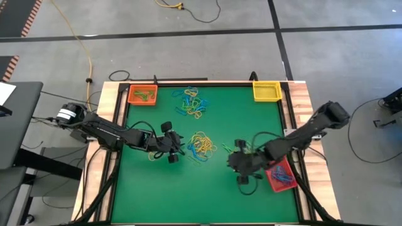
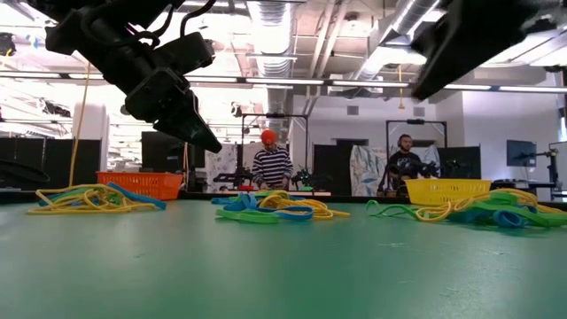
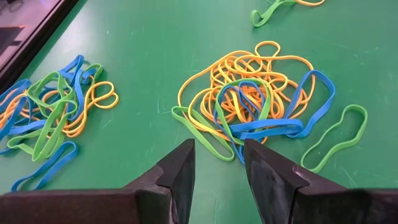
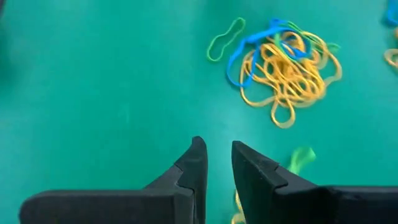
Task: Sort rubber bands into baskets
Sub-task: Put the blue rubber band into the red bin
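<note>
Rubber bands in yellow, blue and green lie in four heaps on the green table: a middle heap (image 1: 202, 145) (image 3: 255, 102) (image 4: 286, 65), a far heap (image 1: 191, 102) (image 3: 53, 118) and one partly hidden under each arm. My left gripper (image 1: 179, 148) (image 3: 219, 152) hovers open just left of the middle heap, with nothing between its fingers. My right gripper (image 1: 230, 162) (image 4: 217, 152) hangs open to the right of that heap, pointing toward it, with nothing between its fingers. The orange basket (image 1: 142, 95) holds green bands, the red basket (image 1: 281, 176) holds blue ones, and the yellow basket (image 1: 266, 91) stands at the far right corner.
Single green loops lie apart from the middle heap (image 3: 336, 137) (image 4: 225, 38). A wooden frame (image 1: 301, 107) borders the table. Bare green mat lies along the near edge (image 1: 201, 201). In the low view, people (image 2: 271, 164) stand in the room beyond the table.
</note>
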